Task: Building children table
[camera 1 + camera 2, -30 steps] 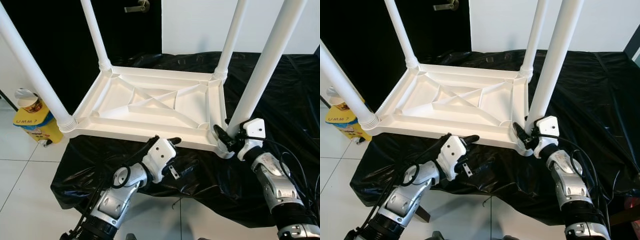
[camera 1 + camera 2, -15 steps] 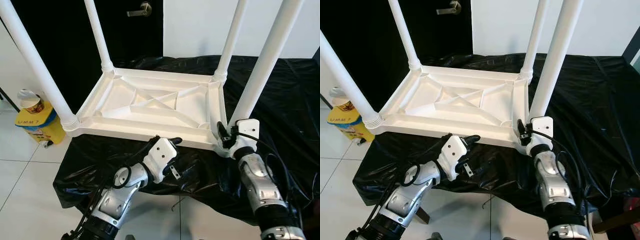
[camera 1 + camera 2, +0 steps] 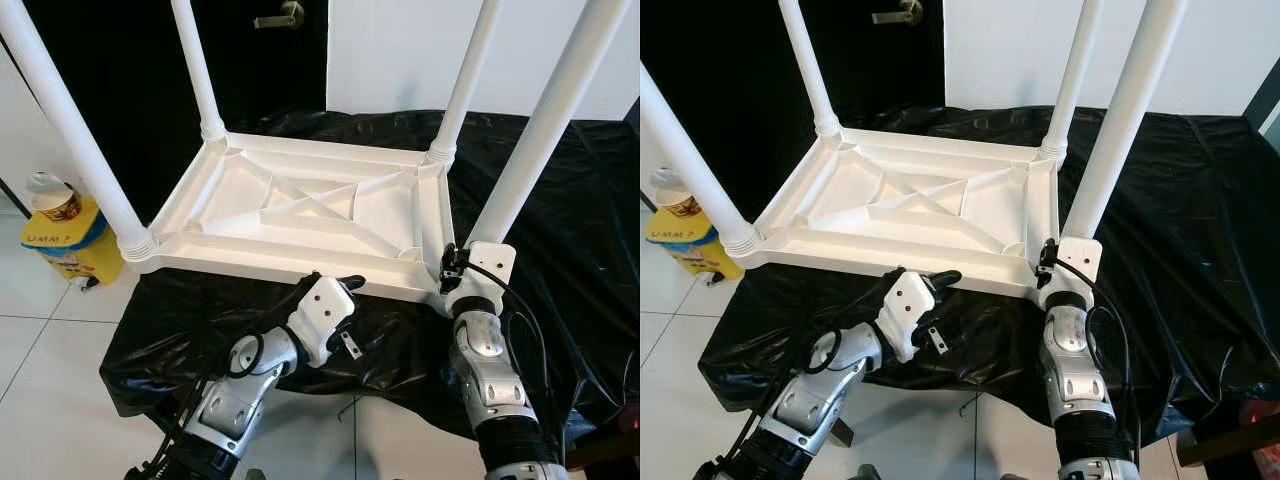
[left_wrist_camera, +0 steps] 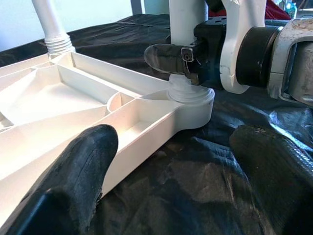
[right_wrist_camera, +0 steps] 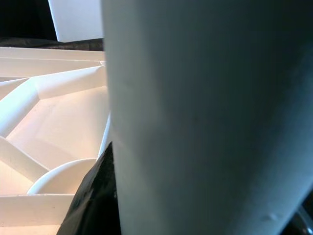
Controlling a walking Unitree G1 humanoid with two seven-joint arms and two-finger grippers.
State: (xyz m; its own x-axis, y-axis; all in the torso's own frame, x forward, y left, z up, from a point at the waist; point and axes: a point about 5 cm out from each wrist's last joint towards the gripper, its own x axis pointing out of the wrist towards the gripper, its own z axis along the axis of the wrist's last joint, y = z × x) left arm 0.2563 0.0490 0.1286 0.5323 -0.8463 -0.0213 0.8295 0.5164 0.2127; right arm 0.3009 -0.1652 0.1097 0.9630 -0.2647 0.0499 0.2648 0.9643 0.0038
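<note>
A white children's table (image 3: 300, 205) lies upside down on a black sheet (image 3: 585, 230), with its legs standing up. My right gripper (image 3: 450, 266) is shut on the base of the near right leg (image 3: 540, 140), just above the threaded socket (image 4: 190, 95). The right wrist view shows that leg (image 5: 205, 117) pressed against one black finger (image 5: 95, 200). My left gripper (image 3: 340, 290) stays open at the table's near rim. One of its fingers (image 4: 83, 166) rests over the rim; the other finger (image 4: 274, 161) hangs over the sheet.
A yellow bin (image 3: 60, 245) with a paper cup on it stands on the tiled floor at the left. A black door with a handle (image 3: 272, 18) and a white wall are behind. The sheet hangs over the near edge of the support.
My right forearm has swung leftwards, from slanting out to the right to almost straight below the near right leg, with its gripper still at the leg's base. The left gripper has not moved.
</note>
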